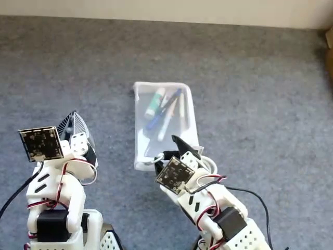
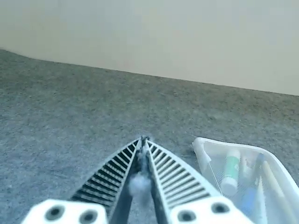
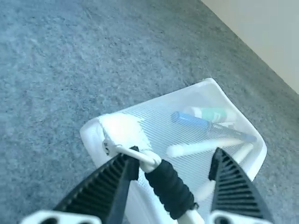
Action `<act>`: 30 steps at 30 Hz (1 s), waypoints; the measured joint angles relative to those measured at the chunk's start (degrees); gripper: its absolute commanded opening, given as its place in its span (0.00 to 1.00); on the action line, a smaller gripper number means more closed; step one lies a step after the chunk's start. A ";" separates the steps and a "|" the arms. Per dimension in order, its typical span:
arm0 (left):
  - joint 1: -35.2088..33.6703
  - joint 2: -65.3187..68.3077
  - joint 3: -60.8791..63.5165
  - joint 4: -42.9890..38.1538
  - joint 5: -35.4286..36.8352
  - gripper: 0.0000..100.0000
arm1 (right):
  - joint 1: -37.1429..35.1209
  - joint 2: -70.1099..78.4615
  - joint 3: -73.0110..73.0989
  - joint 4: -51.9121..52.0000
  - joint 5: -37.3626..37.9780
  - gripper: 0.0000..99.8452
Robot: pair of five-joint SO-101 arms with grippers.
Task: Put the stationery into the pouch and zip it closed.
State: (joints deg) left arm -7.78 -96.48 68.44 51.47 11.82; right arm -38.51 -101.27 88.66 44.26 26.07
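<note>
A translucent white mesh pouch (image 1: 165,125) lies flat mid-table. Inside it are a green-and-white glue stick (image 1: 154,104), a blue pen (image 1: 165,109) and pale pens. My right gripper (image 1: 170,148) stands open over the pouch's near end. In the right wrist view its fingers (image 3: 112,179) straddle a black strap (image 3: 169,184) joined to a white ring (image 3: 142,157) at the pouch's (image 3: 187,126) zipper corner, without touching it. My left gripper (image 1: 75,121) is shut on nothing, raised to the left of the pouch; it (image 2: 144,140) points along the carpet with the pouch (image 2: 247,172) off to one side.
Grey carpet (image 1: 250,78) covers the whole work surface, with open floor on every side of the pouch. A pale wall (image 1: 208,10) runs along the far edge. A brown object (image 1: 329,49) sits at the far right edge.
</note>
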 measured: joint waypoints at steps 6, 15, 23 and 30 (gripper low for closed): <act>0.00 0.00 0.00 -1.41 0.00 0.00 | 3.08 0.00 -1.67 2.55 0.00 0.01; 0.00 0.00 0.00 -2.73 0.00 0.00 | 3.52 -0.70 -19.69 20.04 0.00 0.21; 0.00 0.00 0.00 -2.55 0.00 0.00 | 3.87 -0.79 -21.01 31.38 0.00 0.24; 0.00 0.00 0.00 1.76 -2.73 0.00 | 8.70 -0.79 -21.01 33.14 0.00 0.24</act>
State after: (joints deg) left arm -7.78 -96.48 68.44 53.23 9.10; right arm -29.80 -102.07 67.65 77.41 26.07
